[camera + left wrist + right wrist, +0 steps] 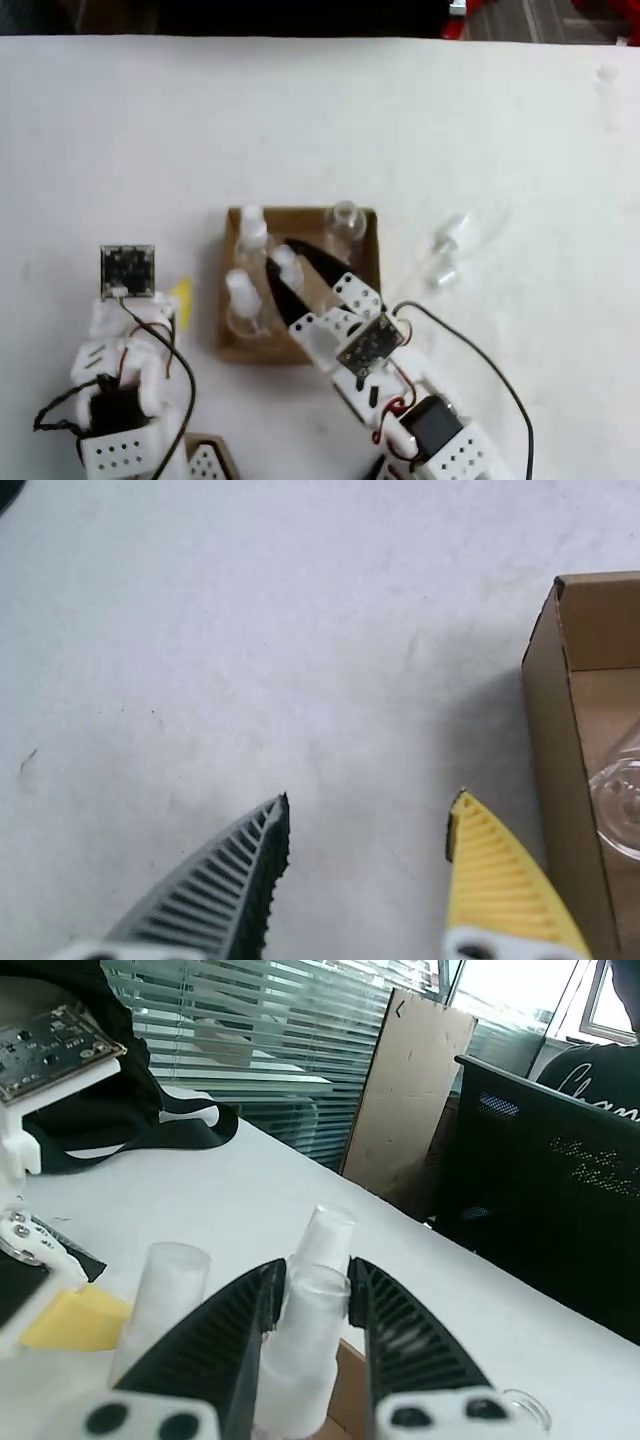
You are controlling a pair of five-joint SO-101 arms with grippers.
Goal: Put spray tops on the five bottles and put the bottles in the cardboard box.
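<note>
In the cardboard box (372, 262), near its middle: the right arm's fingers (215, 1345) are clamped on the upper part of a clear bottle (300, 1360), which stands roughly upright among the others.

Step in hand, as I judge it: you are setting a capped bottle down in the box.

Count from the high view:
- The left half of the box has three bottles with whitish tops. These are the held one, a far one (250, 226) and a near one (241, 292), all close together.
- The far right corner has a fourth bottle (345, 220). Its mouth looks open, so probably no top is fitted.
- Two loose spray tops lie on the surface (150, 130), right of the box. A fifth bottle is likely in the box's near right part, hidden by the right gripper. I cannot tell whether it is capped.

The left arm's fingers (490, 875) are apart and hold nothing. They hang over bare surface just left of the box.

Next move: part the right fingers only once the bottle's base is down. Then lift straight up, because the neighbours stand close enough to be caught and tipped. After that, the open-mouthed bottle and the hidden one likely need your attention.

Look of the held bottle: a see-through body, a frosted whitish top, slim and tall. Judged light and easy to topple, with a smooth wall that could slip under a loose grip.
</note>
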